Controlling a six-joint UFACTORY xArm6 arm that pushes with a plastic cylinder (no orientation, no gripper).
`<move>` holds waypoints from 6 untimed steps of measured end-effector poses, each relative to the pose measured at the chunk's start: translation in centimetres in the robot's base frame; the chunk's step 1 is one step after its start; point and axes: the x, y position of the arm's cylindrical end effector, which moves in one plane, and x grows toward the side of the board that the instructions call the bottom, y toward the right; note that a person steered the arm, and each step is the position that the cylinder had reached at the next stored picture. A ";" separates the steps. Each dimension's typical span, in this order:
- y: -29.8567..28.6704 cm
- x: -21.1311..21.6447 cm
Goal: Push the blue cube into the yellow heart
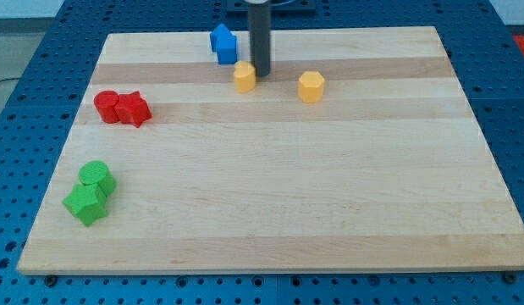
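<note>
The blue cube (227, 52) sits near the view's top, left of centre, touching a second blue block (219, 36) just behind it. The yellow heart (245, 77) lies just below and right of the blue cube, a small gap apart. My tip (261, 73) stands right beside the yellow heart on its right side, touching or almost touching it. The tip is to the right of and slightly below the blue cube. The dark rod rises straight up out of the view's top.
A yellow hexagon block (311, 86) lies right of the tip. A red cylinder (107, 106) and a red star-like block (135, 109) touch at the left. A green cylinder (97, 176) and a green block (85, 204) sit at the lower left. The wooden board (329, 195) ends in edges all round.
</note>
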 end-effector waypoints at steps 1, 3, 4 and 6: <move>2.2 -1.6; 2.4 -11.0; -3.1 -10.4; -4.6 -4.6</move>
